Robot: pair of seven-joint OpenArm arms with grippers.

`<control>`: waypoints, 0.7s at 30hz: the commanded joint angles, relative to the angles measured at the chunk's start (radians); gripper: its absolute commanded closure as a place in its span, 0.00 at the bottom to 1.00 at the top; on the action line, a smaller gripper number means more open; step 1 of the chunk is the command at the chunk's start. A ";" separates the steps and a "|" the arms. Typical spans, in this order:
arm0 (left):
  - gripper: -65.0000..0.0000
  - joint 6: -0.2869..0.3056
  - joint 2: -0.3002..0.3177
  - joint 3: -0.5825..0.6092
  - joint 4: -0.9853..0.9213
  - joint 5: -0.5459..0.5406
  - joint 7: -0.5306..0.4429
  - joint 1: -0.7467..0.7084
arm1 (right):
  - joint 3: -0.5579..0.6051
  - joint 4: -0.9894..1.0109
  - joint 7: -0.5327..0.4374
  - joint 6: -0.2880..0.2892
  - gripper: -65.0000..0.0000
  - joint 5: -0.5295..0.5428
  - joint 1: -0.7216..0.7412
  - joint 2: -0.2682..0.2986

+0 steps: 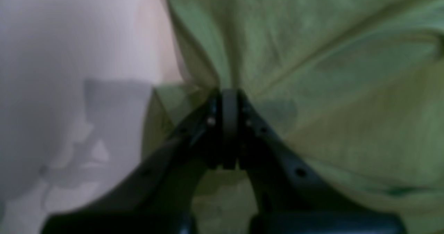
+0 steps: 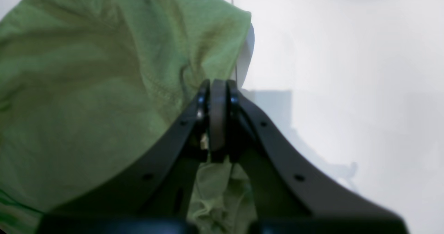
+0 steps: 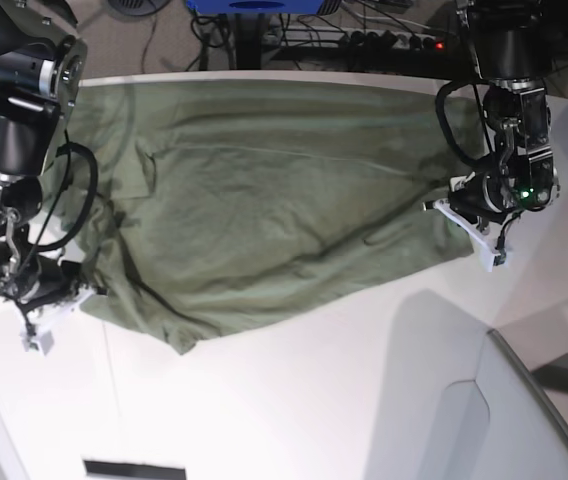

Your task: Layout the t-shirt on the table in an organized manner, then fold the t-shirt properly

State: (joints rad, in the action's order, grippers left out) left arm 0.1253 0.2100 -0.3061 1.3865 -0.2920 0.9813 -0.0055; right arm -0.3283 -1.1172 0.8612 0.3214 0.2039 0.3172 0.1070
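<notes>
T-shirt [image 3: 264, 200] spread wide — bare table [image 3: 344, 400] along near edge.

Green t-shirt [image 3: 264, 200] spread across the white desk [image 3: 314, 400], an arm at each side.

The cloth lies wrinkled, reaching the desk's far edge, with a long crease running across its middle. The left claw [image 3: 461, 212] meets the shirt's edge on one side; the right claw [image 3: 64, 290] meets the opposite near corner. A grey panel [image 3: 524, 420] sits at the desk's near corner.
</notes>
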 commanded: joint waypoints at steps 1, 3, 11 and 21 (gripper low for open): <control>0.80 -0.008 0.013 -0.034 0.052 0.000 -0.003 0.014 | -0.001 -0.016 -0.015 0.005 1.00 0.010 0.027 0.010; 0.62 -0.008 -0.002 -0.077 0.100 0.003 0.009 0.005 | -0.001 -0.016 -0.015 0.005 1.00 0.010 0.027 0.010; 0.46 -0.008 0.012 -0.186 -0.006 0.003 0.001 0.097 | 0.001 -0.016 -0.015 0.005 1.00 0.010 0.027 0.010; 0.18 -0.006 0.013 -0.179 -0.322 0.003 -0.270 0.183 | -0.001 -0.016 -0.013 0.005 1.00 0.010 0.027 0.010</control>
State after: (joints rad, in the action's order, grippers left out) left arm 0.1120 0.2070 -0.4835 1.0504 -0.2798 0.7322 0.1547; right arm -0.3275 -1.1172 0.8612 0.3214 0.2050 0.3176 0.1070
